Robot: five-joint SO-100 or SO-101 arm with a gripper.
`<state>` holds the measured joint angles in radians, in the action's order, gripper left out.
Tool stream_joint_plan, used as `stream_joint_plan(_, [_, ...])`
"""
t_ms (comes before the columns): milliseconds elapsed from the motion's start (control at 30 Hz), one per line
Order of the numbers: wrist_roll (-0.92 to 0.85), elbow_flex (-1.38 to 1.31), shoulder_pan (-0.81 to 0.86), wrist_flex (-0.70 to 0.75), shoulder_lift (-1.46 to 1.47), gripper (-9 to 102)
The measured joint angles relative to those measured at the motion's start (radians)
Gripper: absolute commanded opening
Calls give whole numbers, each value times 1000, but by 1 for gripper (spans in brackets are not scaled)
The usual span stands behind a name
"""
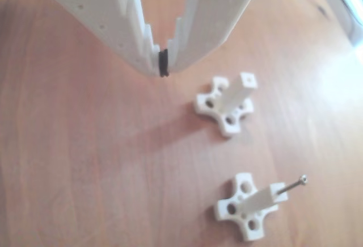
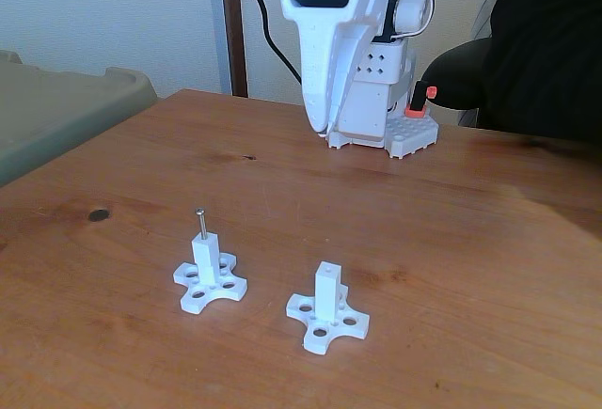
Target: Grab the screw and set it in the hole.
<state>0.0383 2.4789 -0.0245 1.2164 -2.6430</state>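
Your white plastic fingers (image 1: 164, 65) are closed together, empty, above the wooden worktop (image 2: 470, 240). The thin silver screw (image 2: 200, 223) stands in the hole of one white cross-based post (image 2: 206, 260); a second post (image 2: 326, 291) stands beside it.

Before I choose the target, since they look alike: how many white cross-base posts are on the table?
2. In the fixed view, the left post carries the screw; the right post has its hole empty.

Other view looks down past the end effector (image 1: 163, 65); fixed view faces the arm across the table (image 2: 470, 240); both share two posts
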Motion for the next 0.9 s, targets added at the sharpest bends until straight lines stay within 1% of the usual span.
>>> stream_joint_plan(100, [6, -97, 15, 0, 115, -4])
stream_joint_plan(667, [6, -420, 60, -20, 436, -4])
stream_joint_plan(733, [8, -483, 75, 21, 545, -4])
stream_joint_plan(900, [8, -624, 118, 80, 649, -4])
